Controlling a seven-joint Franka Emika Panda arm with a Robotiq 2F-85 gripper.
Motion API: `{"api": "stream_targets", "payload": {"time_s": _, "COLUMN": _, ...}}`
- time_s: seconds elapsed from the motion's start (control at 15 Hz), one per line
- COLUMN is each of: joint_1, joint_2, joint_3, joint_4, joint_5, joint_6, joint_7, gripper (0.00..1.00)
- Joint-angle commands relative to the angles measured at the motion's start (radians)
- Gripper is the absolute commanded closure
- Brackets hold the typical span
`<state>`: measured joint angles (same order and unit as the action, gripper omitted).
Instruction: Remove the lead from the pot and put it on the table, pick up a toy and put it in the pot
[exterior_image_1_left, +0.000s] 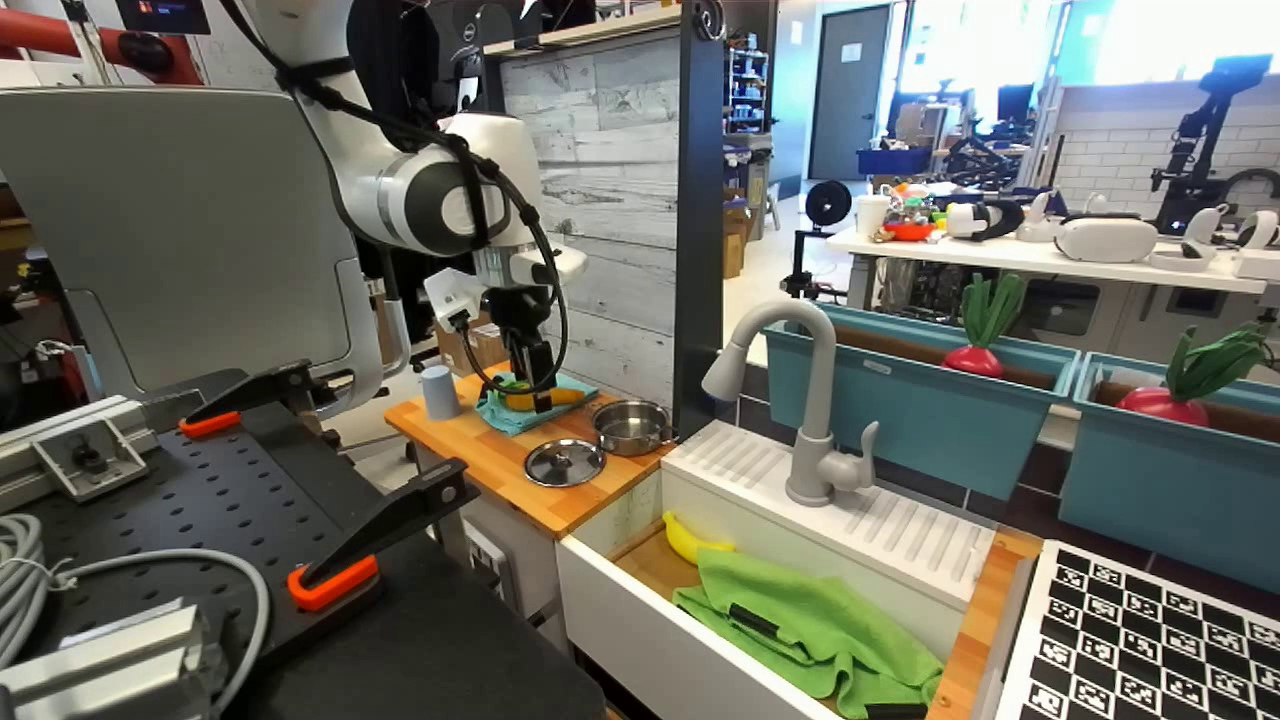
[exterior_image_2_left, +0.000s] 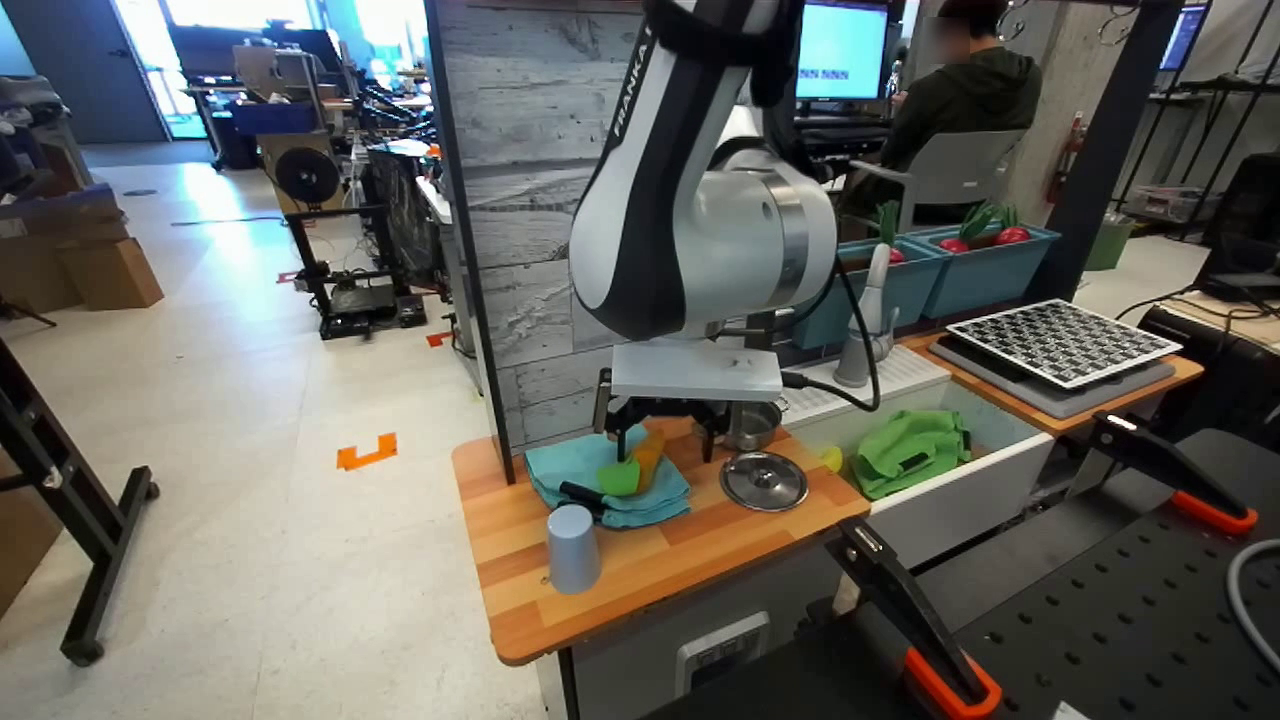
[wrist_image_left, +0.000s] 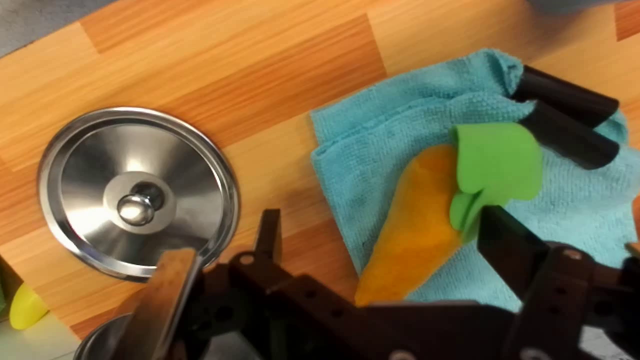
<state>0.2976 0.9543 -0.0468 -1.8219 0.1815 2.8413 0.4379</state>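
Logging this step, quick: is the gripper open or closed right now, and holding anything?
Gripper: open, fingers wide apart, holding nothing.

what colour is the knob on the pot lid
Silver; the knob on the pot lid shows best in the wrist view.

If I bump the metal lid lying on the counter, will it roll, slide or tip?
The metal lid probably won't roll or tip, as it lies flat, knob up. A push would more likely slide it: its metal and the wooden counter both look smooth. That polished, rounded knob may prove slippery to pinch.
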Motion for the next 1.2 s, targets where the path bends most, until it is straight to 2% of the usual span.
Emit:
{"api": "stream_targets", "payload": {"time_s": 0.0, "joint_1": 0.012, "joint_2": 0.044, "joint_3": -0.012, "joint_4": 0.082, "joint_5": -0.007, "joint_6": -0.065, "joint_7": 0.017, "gripper": 0.08}}
{"api": "stream_targets", "payload": {"time_s": 0.07, "joint_1": 0.015, "joint_2": 0.050, "joint_3": -0.016, "joint_4": 0.095, "joint_5": -0.011, "joint_6": -0.081, "joint_7": 0.019, "gripper": 0.28}}
{"api": "stream_targets", "payload": {"time_s": 0.67, "joint_1": 0.015, "joint_2": 0.067, "joint_3": -0.016, "joint_4": 0.152, "joint_5": -0.025, "joint_6": -0.148, "joint_7": 0.019, "gripper": 0.95}}
{"api": "stream_targets", "payload": {"time_s": 0.8, "joint_1": 0.011, "joint_2": 0.060, "joint_3": -0.013, "joint_4": 0.147, "joint_5": -0.025, "joint_6": -0.152, "joint_7": 0.014, "gripper": 1.00}}
{"api": "stream_targets", "payload": {"time_s": 1.0, "joint_1": -0.007, "joint_2": 0.031, "joint_3": 0.008, "joint_4": 0.118, "joint_5": -0.024, "joint_6": -0.162, "joint_7": -0.017, "gripper": 0.98}}
{"api": "stream_targets", "payload": {"time_s": 1.13, "joint_1": -0.041, "joint_2": -0.008, "joint_3": 0.049, "joint_4": 0.079, "joint_5": -0.016, "joint_6": -0.187, "joint_7": -0.070, "gripper": 0.98}}
